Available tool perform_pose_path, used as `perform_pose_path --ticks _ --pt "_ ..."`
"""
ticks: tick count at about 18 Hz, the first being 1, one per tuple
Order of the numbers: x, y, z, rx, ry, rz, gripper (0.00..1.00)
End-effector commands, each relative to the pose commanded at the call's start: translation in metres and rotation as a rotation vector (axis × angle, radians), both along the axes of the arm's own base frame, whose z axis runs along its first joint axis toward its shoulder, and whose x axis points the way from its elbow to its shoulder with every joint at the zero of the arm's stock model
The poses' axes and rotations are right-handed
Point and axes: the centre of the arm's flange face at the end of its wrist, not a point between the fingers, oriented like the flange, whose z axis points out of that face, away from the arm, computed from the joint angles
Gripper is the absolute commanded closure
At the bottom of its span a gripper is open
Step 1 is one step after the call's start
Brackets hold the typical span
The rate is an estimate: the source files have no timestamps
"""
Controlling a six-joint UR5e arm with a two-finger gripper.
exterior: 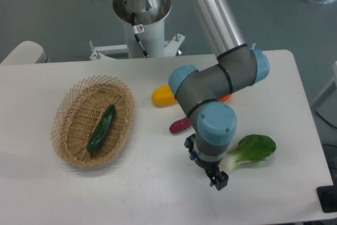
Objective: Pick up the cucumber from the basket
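The cucumber [102,128], slim and dark glossy green, lies diagonally inside the oval tan wicker basket [67,108] at the left of the table. My gripper [217,181] hangs low over the table near the front, well to the right of the basket and just left of the bok choy's stem. It holds nothing. Its fingers are seen end-on and small, so I cannot tell how far apart they stand.
A bok choy [254,149] with a white stem lies right of the gripper. A purple eggplant-like piece [179,125] and a yellow vegetable [164,96] lie between arm and basket. An orange item [226,98] peeks out behind the arm's elbow.
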Motion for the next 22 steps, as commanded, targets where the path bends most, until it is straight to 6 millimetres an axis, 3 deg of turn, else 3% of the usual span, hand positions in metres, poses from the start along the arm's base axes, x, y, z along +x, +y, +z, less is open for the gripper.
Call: perform_pose_path --ticks 14,19,22 --pt "0.010 -0.001 -0.006 0.006 -0.010 0.035 0.00" --pt "0.033 0.013 -0.005 0.006 -0.015 0.082 0.00" --pt "0.052 0.007 -0.004 -0.003 -0.034 0.131 0.00"
